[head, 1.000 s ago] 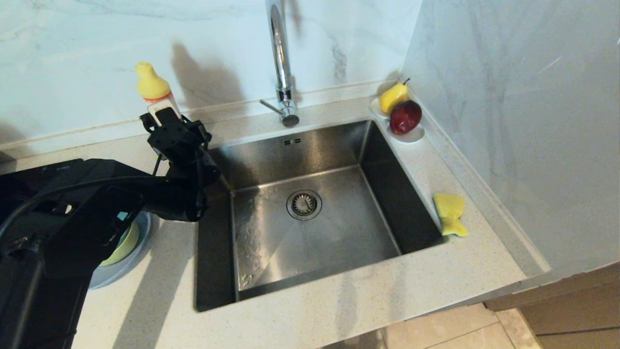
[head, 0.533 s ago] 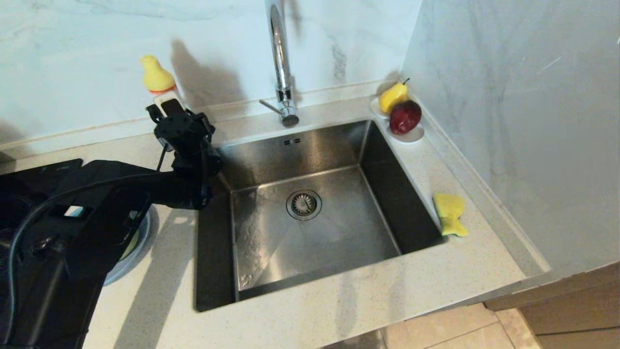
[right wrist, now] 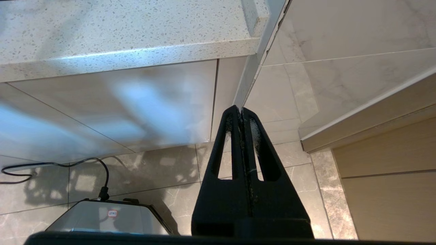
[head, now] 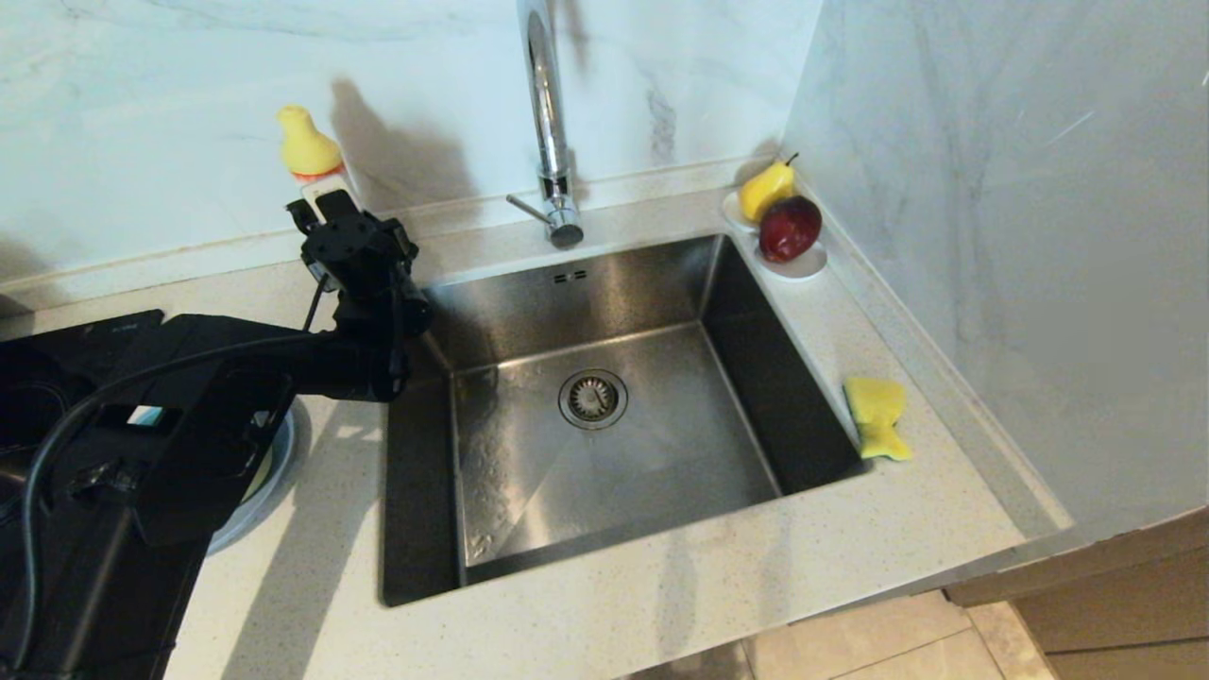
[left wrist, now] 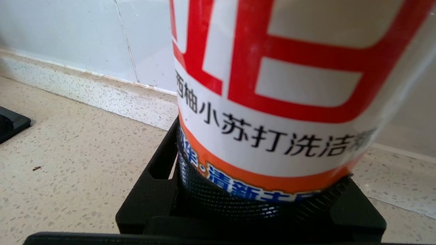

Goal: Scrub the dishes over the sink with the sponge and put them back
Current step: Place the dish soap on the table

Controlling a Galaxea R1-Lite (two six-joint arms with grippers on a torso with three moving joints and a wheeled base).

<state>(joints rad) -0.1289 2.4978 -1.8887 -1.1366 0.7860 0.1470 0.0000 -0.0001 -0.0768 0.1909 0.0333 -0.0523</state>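
Note:
My left gripper (head: 332, 225) is shut on a white detergent bottle (head: 310, 151) with a yellow cap. It holds the bottle upright at the back left of the sink (head: 604, 453), near the wall. In the left wrist view the bottle's red-and-orange label (left wrist: 272, 85) fills the space between the black fingers (left wrist: 156, 180). The yellow sponge (head: 876, 416) lies on the counter right of the sink. A grey-blue plate (head: 279, 467) with a sliver of yellow-green bowl (head: 259, 474) shows left of the sink, mostly hidden under my left arm. The right gripper (right wrist: 242, 110) hangs shut below the counter edge.
A tall chrome faucet (head: 548, 123) stands behind the sink. A white dish with a pear (head: 765, 189) and a red apple (head: 790, 227) sits in the back right corner. A marble wall closes the right side. A black hob (head: 85, 331) lies at far left.
My left arm has carried the bottle a little toward the back wall and set it more upright. The arm now covers more of the bowl and plate.

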